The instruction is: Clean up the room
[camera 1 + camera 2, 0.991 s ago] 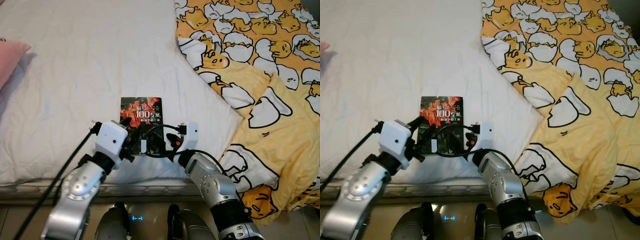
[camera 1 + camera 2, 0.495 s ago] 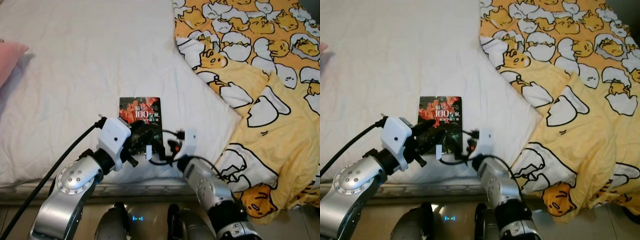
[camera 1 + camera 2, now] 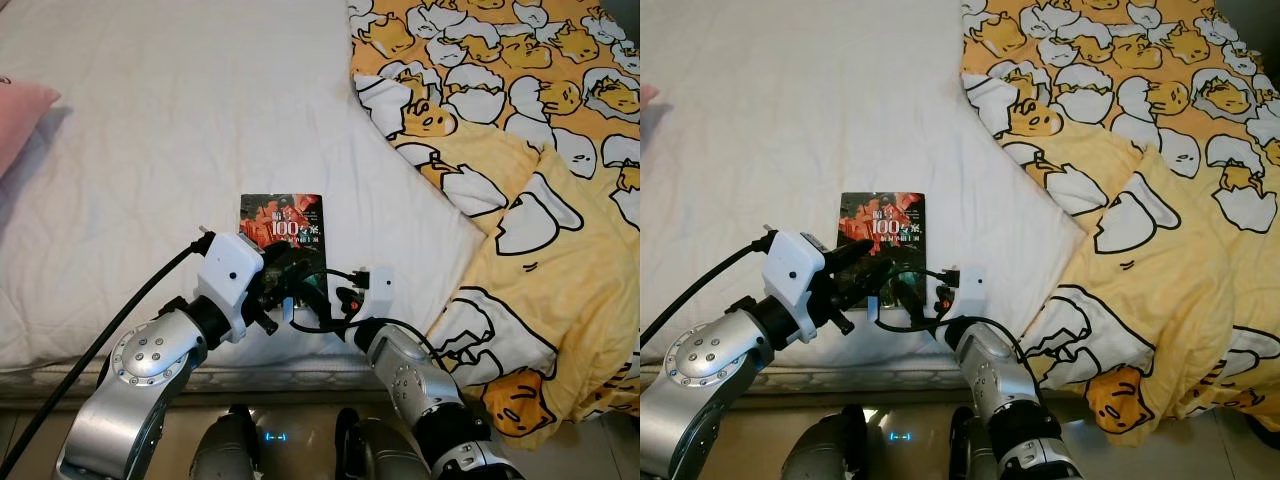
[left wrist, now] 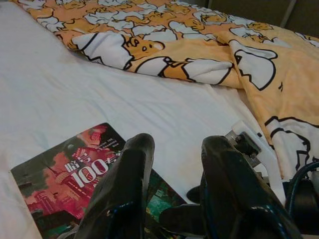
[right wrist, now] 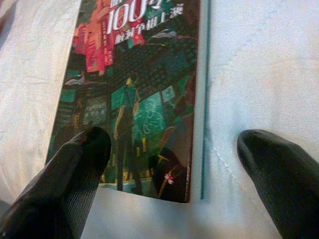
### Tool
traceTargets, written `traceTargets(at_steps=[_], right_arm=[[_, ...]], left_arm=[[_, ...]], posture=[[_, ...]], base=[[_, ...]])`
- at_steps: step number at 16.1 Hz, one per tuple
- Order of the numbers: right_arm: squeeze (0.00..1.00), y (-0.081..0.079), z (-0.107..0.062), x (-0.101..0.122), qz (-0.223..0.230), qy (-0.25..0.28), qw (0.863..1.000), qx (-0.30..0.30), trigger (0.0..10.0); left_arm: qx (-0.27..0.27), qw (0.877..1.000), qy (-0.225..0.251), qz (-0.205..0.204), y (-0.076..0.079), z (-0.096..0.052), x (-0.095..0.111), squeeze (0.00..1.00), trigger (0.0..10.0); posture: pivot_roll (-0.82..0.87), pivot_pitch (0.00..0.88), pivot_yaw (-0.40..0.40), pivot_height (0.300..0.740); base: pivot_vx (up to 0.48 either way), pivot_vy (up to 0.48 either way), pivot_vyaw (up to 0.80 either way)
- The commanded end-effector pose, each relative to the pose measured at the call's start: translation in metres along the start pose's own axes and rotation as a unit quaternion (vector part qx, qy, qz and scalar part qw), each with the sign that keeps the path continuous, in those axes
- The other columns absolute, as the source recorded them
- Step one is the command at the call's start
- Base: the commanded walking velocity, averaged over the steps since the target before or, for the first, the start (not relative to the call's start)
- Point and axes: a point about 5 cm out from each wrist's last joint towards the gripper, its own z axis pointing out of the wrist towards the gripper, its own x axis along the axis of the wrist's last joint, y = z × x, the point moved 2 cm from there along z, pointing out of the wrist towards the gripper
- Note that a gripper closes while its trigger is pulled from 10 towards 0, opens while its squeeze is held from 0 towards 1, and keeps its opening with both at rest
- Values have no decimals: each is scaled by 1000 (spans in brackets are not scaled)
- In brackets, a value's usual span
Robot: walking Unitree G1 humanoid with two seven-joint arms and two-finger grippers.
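A book (image 3: 283,214) with a dark cover, red and green art and a white "100" lies flat on the white sheet (image 3: 170,120), near the bed's front edge. My left gripper (image 3: 284,270) hovers over the book's near part, its fingers (image 4: 130,174) a little apart with nothing between them. My right gripper (image 5: 174,139) is open wide at the book's near right corner. One of its fingertips (image 5: 84,149) rests over the cover, and the other is on the sheet beside the book's edge. From the head, both wrists hide the book's near half.
A yellow duvet (image 3: 520,150) printed with egg cartoons covers the bed's right side and hangs over the front. A pink pillow (image 3: 18,118) lies at the far left. The mattress edge (image 3: 300,378) runs just below my wrists.
My left arm has pushed in a little over the book. My right wrist has sunk slightly toward the bed's front edge. The book has not moved.
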Motion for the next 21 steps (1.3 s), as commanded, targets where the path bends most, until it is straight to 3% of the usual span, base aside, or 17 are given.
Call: traceTargets(at_steps=[1,3,5,10,13,15,17,21], right_arm=[[0,-42,15,0,22,15,998,50,10000],[0,-53,14,14,-9,44,996,73,10000],[0,-58,17,21,16,57,995,78,10000],[0,-56,26,7,43,25,996,68,10000],[0,-63,33,5,48,15,996,70,10000],[0,-74,36,15,-34,36,995,83,10000],[0,-83,34,19,-183,56,978,87,10000],[0,-68,33,-1,-225,15,972,65,10000]], left_arm=[[-12,1000,3,-4,6,-1,2,0,10000],[-13,1000,2,-7,8,0,2,0,10000],[-20,1000,0,-13,14,2,0,0,10000],[-29,999,-8,-16,19,3,-2,0,10000],[-28,1000,-8,-11,17,3,-1,0,10000],[-29,1000,-7,-9,17,3,0,0,10000],[-28,1000,-13,-6,17,5,-4,0,10000],[-29,999,-18,-4,21,8,-7,0,10000]], posture=[[116,268,-110,740],[113,271,-110,740],[109,271,-109,740],[116,281,-101,740],[131,292,-89,740],[131,292,-89,740],[120,286,-87,740],[114,291,-101,740]], base=[[0,0,0],[0,0,0],[0,0,0],[0,0,0],[0,0,0],[0,0,0],[0,0,0],[0,0,0]])
